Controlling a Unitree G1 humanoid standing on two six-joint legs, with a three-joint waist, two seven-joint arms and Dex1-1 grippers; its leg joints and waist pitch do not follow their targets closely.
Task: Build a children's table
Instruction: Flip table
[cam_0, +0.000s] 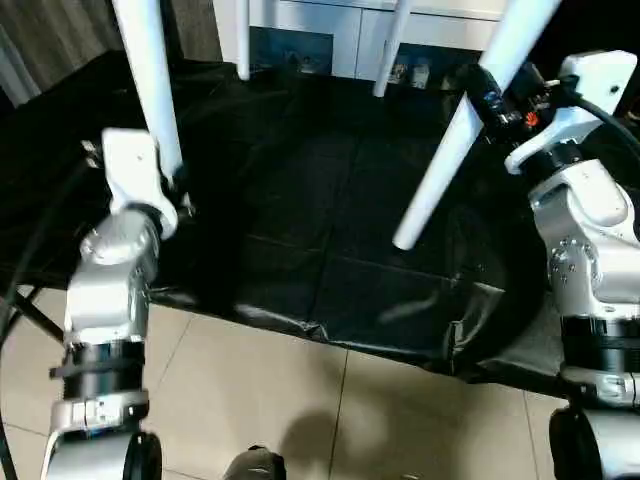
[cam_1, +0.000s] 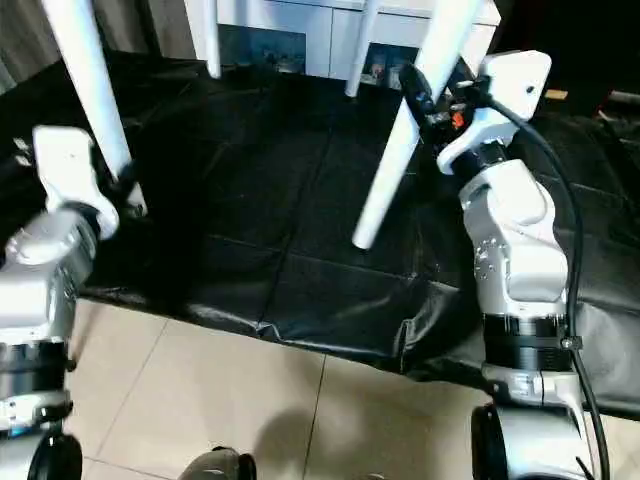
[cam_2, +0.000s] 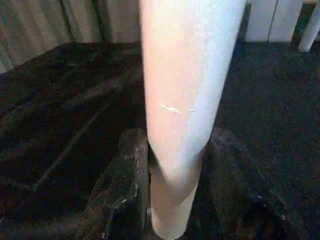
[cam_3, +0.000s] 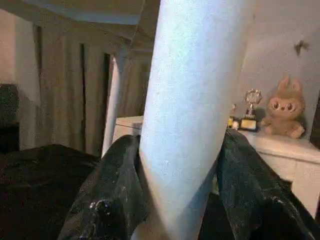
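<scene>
Two white tube legs of the children's table come down from the upper edge. The left leg (cam_0: 150, 70) stands nearly upright, and my left gripper (cam_0: 175, 185) is shut on its lower part, black fingers (cam_2: 127, 170) pressed to both sides. The right leg (cam_0: 450, 160) slants down to the left, its free end (cam_0: 405, 238) hanging above the black sheet. High on it, my right gripper (cam_0: 490, 100) is shut, fingers (cam_3: 112, 185) flanking the tube. Two more legs (cam_0: 242, 40) (cam_0: 393, 50) hang at the back. The tabletop's underside shows at the upper left of my right wrist view.
A black sheet (cam_0: 320, 220) covers the work area, its crumpled front edge meeting beige floor tiles (cam_0: 300, 400). A white cabinet (cam_0: 330, 30) with dark glass doors stands behind. A plush toy (cam_3: 285, 115) and a small trophy (cam_3: 250, 110) sit on a white shelf.
</scene>
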